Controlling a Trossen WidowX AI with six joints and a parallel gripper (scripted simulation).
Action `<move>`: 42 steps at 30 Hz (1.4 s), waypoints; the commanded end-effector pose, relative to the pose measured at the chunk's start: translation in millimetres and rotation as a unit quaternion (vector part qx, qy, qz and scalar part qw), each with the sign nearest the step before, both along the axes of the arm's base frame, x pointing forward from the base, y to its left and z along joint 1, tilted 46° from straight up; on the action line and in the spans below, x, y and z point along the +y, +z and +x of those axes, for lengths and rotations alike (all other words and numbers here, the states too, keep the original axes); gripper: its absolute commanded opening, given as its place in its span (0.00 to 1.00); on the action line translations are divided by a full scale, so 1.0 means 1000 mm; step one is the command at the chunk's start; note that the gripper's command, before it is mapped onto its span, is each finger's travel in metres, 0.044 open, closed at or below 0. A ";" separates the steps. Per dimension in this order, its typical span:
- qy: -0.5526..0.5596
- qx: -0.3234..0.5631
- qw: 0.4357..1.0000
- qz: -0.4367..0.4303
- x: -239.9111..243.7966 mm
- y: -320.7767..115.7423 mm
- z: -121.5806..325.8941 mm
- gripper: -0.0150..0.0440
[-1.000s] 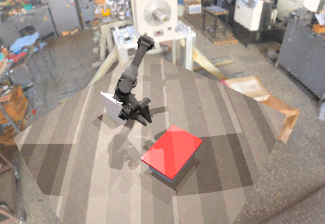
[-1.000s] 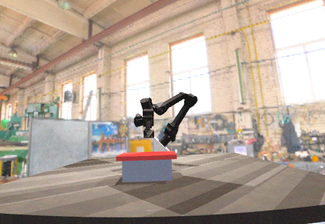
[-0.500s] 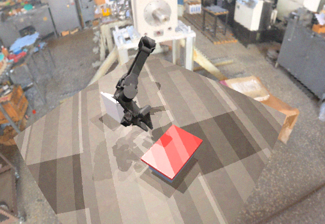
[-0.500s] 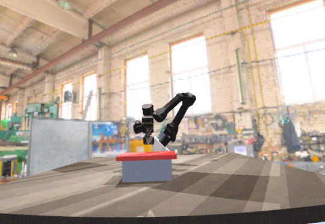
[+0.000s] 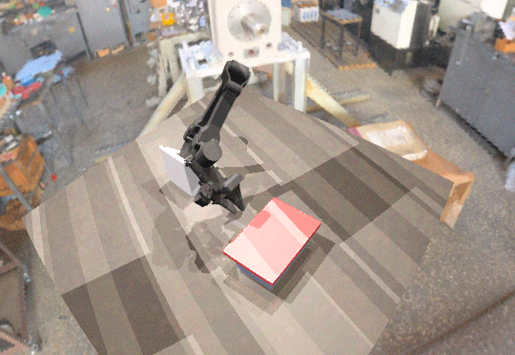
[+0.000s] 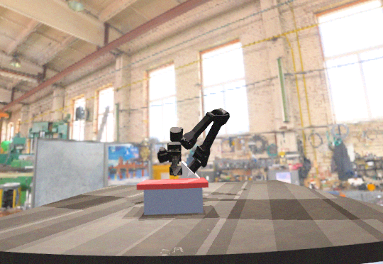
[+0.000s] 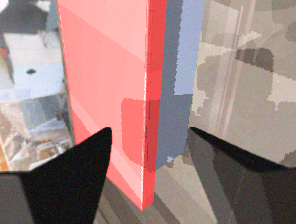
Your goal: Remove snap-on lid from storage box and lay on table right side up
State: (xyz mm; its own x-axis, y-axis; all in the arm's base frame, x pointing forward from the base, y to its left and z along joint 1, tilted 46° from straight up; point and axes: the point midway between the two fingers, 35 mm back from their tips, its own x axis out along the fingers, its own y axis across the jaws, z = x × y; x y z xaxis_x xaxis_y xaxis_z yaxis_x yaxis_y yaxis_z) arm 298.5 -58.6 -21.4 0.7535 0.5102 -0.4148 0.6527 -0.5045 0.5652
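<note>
The storage box (image 5: pixel 257 279) (image 6: pixel 174 202) (image 7: pixel 175 120) is blue and stands on the table. Its flat red lid (image 5: pixel 272 240) (image 6: pixel 172 184) (image 7: pixel 105 75) sits level on top and overhangs the walls. My gripper (image 5: pixel 239 210) (image 6: pixel 176 173) (image 7: pixel 150 133) is partly open with nothing between its fingers. It is beside the lid's edge on the arm's side, apart from it in the top view. In the wrist view one fingertip appears on the lid's top side and the other on the box-wall side. The box's inside is hidden.
The striped table (image 5: pixel 310 321) (image 6: pixel 284 231) carries the box and the arm. A white panel (image 5: pixel 177 173) stands tilted by the arm's base. The arm's links rise behind the gripper. The table's edges show in the top view.
</note>
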 end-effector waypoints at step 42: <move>-0.003 -0.001 1.000 0.003 0.033 -0.025 0.045 0.49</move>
State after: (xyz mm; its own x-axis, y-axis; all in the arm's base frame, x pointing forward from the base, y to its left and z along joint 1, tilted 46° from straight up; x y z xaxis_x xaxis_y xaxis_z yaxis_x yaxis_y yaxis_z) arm 342.1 -25.4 -45.5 0.7550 0.5126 -0.4090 0.6507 -0.5085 0.5639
